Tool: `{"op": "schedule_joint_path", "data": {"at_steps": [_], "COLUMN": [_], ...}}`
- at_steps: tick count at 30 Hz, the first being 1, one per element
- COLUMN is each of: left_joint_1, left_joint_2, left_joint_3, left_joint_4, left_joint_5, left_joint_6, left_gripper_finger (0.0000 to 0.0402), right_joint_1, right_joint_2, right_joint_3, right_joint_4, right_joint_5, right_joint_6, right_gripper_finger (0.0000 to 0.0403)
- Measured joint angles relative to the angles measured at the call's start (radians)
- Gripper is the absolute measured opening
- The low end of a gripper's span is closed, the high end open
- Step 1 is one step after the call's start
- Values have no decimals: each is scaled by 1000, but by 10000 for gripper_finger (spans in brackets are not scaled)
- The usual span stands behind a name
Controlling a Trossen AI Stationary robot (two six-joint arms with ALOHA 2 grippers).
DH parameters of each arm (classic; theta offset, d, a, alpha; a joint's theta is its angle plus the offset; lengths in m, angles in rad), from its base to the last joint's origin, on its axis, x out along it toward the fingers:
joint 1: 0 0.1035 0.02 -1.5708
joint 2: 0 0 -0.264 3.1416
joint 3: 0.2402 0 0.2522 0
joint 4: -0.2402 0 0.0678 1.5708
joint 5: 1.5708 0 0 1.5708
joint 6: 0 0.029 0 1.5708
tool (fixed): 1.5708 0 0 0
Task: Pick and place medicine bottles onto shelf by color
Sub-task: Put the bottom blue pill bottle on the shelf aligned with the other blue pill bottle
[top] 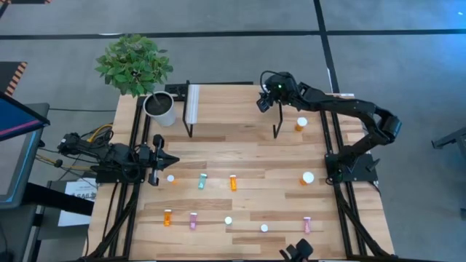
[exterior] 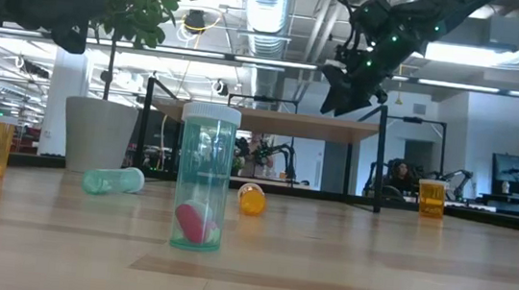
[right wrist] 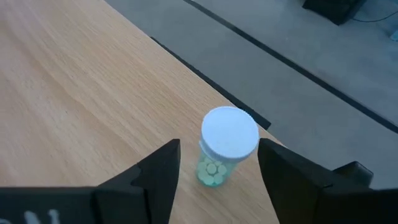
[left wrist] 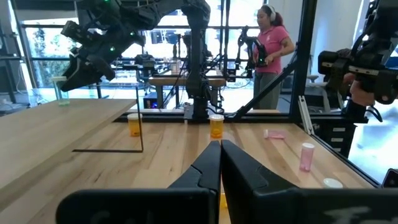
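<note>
A teal medicine bottle (right wrist: 227,146) with a white cap stands upright on the shelf's wood top (right wrist: 87,81), close to its edge. My right gripper (right wrist: 219,152) hovers over it, open, one finger on either side with a gap to each. In the high view this gripper (top: 263,102) is over the shelf's (top: 233,109) far right corner and hides the bottle. My left gripper (top: 164,159) waits shut at the table's left side. Several more bottles, orange (top: 233,182), teal (top: 202,181) and pink (top: 193,220), stand or lie on the table.
A white plant pot (top: 160,109) with a green plant (top: 133,64) stands just left of the shelf. An orange bottle (top: 301,124) stands right of the shelf, and another (top: 307,177) is near the right arm's base. A person (left wrist: 270,50) stands beyond the table.
</note>
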Motion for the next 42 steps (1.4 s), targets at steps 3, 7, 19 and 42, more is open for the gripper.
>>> {"op": "schedule_joint_path", "data": {"at_steps": [3,7,19,42], "left_joint_1": [0,0,0,0], "left_joint_2": [0,0,0,0], "left_joint_3": [0,0,0,0], "left_joint_4": [0,0,2,-3], "left_joint_5": [0,0,7,-13], "left_joint_6": [0,0,-8,-27], "left_gripper_finger": [0,0,0,0], "right_joint_1": [9,20,68,884], "right_joint_2": [-25,-75,-209,-67], "right_joint_3": [0,0,0,2], "right_joint_4": [-1,-3,-95,61], "right_joint_5": [0,0,0,31], "right_joint_6": [1,4,46,80], "right_gripper_finger": [240,240,240,240]}}
